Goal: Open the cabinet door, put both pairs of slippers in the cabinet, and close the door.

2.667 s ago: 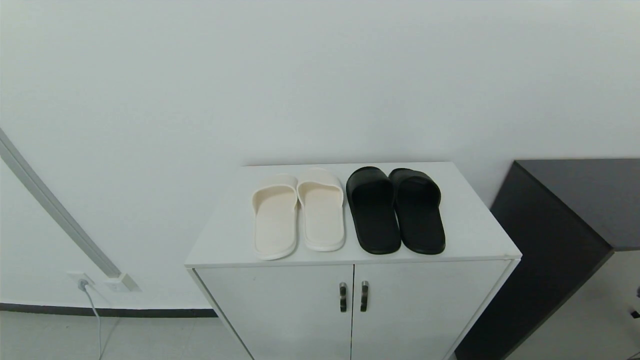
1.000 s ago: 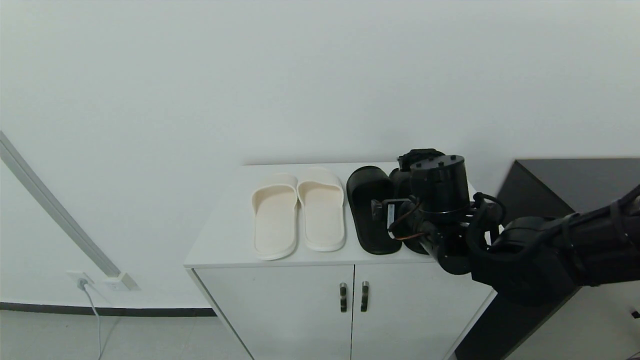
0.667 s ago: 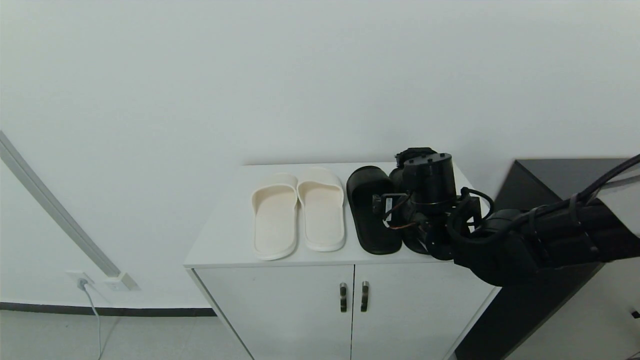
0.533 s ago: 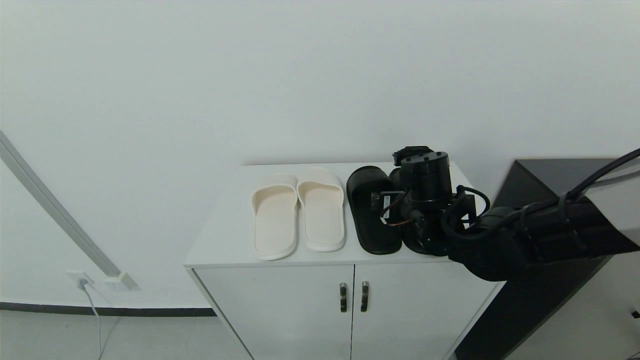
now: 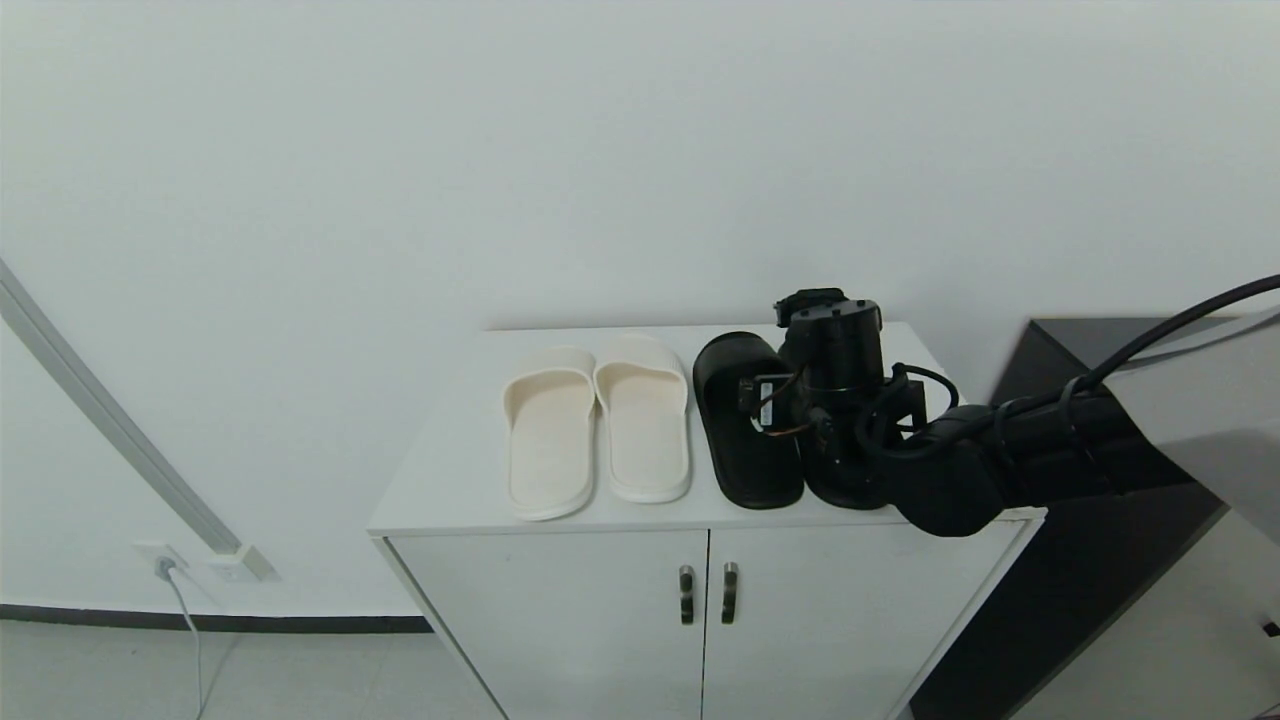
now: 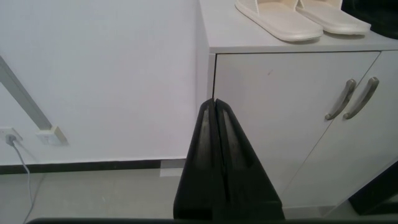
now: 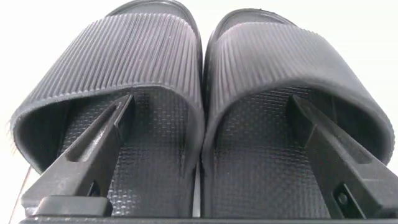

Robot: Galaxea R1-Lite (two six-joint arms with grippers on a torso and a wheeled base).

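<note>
— While the black slippers (image 5: pixel 745 430) sit atop the cabinet (image 5: pixel 450 470), why is the right gripper (image 7: pixel 208 106) spread?
— 1 finger in each, likely to pinch the pair. Left gripper (image 6: pixel 215 109) hangs low, fingers together.

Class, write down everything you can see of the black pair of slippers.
The black slippers are matte, rubbery slides with ribbed straps and pebbled footbeds. They lie flat, side by side and touching, toes toward the wall, on the white cabinet top, right of the cream pair. The right gripper is open, one finger over each footbed; contact is unclear.
</note>
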